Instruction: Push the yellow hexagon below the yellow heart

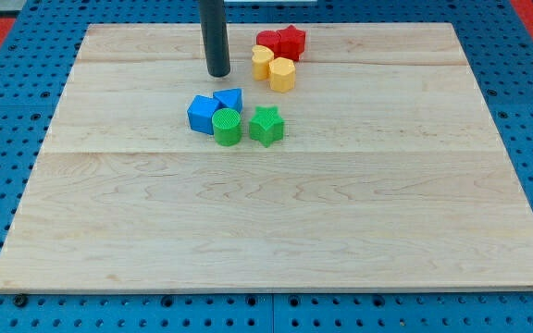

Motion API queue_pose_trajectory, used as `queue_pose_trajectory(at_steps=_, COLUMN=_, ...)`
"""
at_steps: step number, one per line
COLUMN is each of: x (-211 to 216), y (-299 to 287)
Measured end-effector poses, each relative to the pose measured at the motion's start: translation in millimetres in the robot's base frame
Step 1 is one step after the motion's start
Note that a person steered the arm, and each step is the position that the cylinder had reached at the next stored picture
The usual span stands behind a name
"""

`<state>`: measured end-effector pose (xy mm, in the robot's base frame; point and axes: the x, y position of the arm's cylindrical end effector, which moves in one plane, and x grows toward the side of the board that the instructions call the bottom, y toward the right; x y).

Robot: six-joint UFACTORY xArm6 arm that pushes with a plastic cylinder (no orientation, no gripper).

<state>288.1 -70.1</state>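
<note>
Two yellow blocks touch each other near the view's top centre. The upper left one [262, 61] looks like the yellow heart. The lower right one [282, 74] looks like the yellow hexagon. My tip [217, 73] rests on the board to the left of both, a short gap from the heart, and above the blue blocks.
A red round block [267, 42] and a red star [291, 41] sit just above the yellow pair. Below my tip are a blue cube [202, 114], a blue triangular block [229, 99], a green cylinder [227, 127] and a green star [266, 126]. The wooden board [276, 222] lies on a blue pegboard.
</note>
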Motion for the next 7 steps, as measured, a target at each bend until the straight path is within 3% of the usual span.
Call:
queue_pose_trajectory(at_steps=2, x=-4, y=18)
queue_pose_trajectory(at_steps=4, x=12, y=88)
queue_pose_trajectory(at_steps=5, x=10, y=96)
queue_pose_trajectory(at_steps=7, x=62, y=74)
